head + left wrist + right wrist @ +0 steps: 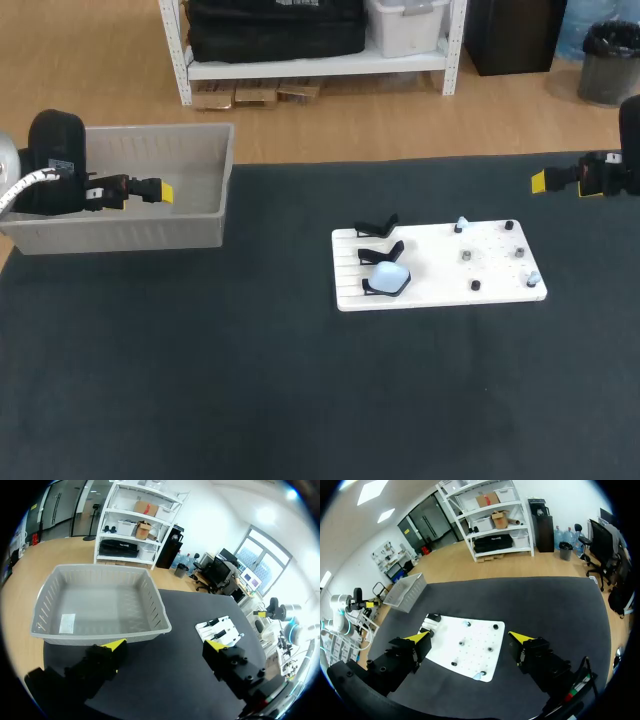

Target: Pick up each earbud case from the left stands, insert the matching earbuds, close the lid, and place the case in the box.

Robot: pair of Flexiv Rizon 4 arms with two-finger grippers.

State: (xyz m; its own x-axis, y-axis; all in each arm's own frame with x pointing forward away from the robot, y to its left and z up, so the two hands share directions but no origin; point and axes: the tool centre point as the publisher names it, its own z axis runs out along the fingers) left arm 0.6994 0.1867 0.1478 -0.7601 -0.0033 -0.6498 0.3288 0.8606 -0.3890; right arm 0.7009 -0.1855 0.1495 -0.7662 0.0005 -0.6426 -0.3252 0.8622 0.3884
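Earbud case (pixel 389 277), pale blue, leans on the nearest of three black stands (pixel 377 225) at the left end of the white board (pixel 440 262), whose long axis runs across the table (the case's own is too small to judge). Left gripper (pixel 160 190) hangs over the grey box (pixel 120 238) and right gripper (pixel 540 181) beyond the board's right end, both gaping wide and empty.

Tool (pixel 468 636) spread wide (yellow tips), white board (pixel 472 656) ahead

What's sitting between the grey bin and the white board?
Nothing: only bare black mat lies between the grey bin and white board, as the head view shows.
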